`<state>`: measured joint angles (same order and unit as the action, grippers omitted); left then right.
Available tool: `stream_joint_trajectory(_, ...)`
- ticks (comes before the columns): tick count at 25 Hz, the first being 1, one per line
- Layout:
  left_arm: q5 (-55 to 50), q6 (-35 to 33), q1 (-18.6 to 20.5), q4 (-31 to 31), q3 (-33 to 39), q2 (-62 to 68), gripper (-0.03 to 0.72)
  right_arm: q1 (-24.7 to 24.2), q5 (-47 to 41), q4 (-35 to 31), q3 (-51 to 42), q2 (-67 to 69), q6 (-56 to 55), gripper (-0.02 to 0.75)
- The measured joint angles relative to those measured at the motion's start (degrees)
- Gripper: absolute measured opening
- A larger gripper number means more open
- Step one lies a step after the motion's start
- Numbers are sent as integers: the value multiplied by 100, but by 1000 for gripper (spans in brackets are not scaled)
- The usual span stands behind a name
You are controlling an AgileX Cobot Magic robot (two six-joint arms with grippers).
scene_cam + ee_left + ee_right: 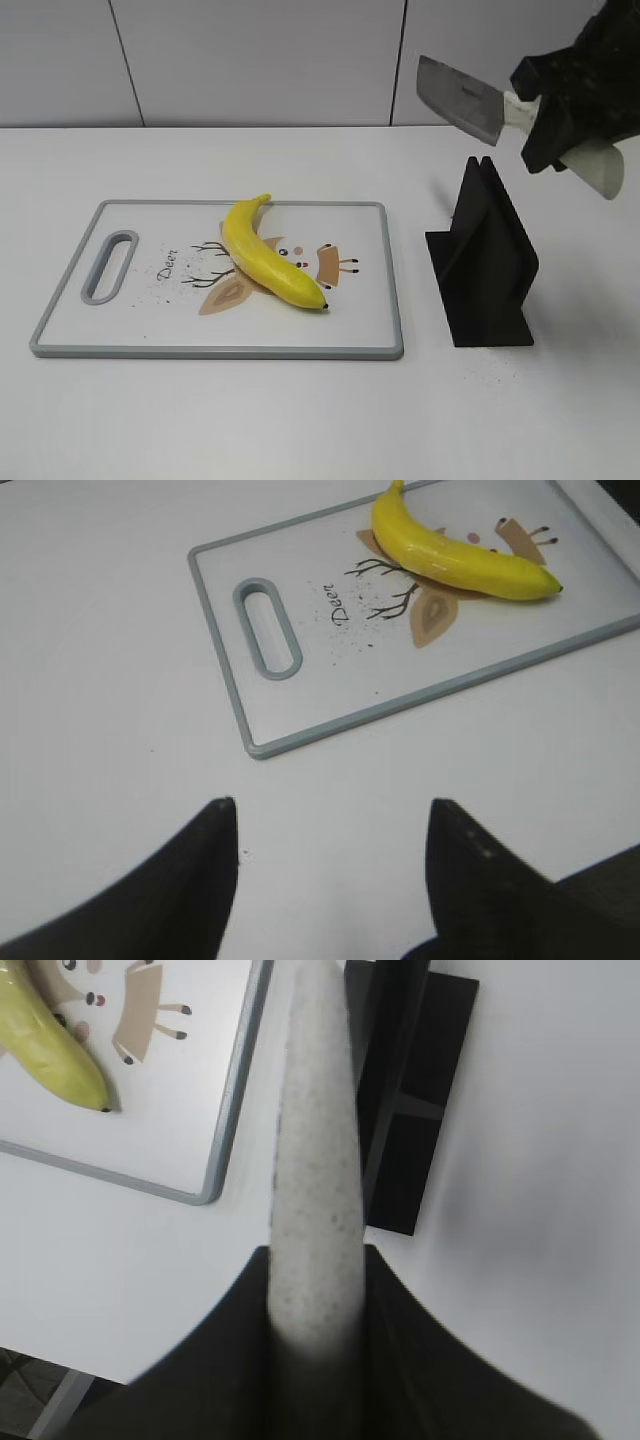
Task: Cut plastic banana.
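The plastic banana [268,256] is glossy yellow and lies whole on the white cutting board [120,330]. It also shows in the left wrist view [450,552] and at the top left of the right wrist view [45,1045]. My right gripper [560,125] is shut on the pale handle [315,1160] of a knife, whose grey blade [458,97] hangs in the air above the black knife stand [485,260], right of the board. My left gripper [330,815] is open and empty over bare table, near the board's handle end. It is out of the exterior view.
The cutting board has a grey rim, a handle slot [110,265] at its left end and a deer print under the banana. The black stand [405,1090] sits on the white table just right of the board. A white wall runs behind.
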<state>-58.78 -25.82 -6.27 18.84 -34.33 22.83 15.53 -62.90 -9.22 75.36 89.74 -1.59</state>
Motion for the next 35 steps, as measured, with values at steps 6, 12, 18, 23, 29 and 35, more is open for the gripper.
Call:
stream_joint_trajectory(6,39,0,-4,68,354,-1231,568,0,338,153,-702,-305,-329,181)
stream_joint_trajectory(12,167,0,-4,81,366,-2071,566,0,419,196,-851,-424,-598,181)
stream_joint_trajectory(18,-272,193,-4,16,505,-2191,566,0,414,248,-868,-527,-712,181)
stream_joint_trajectory(23,-220,756,-4,-389,505,-2195,566,0,409,434,-870,-699,-914,181)
stream_joint_trajectory(29,-206,818,-4,-554,505,-2195,566,0,381,458,-893,-710,-958,181)
stream_joint_trajectory(35,-202,818,32,-570,505,-2195,564,0,402,481,-957,-710,-1069,180)
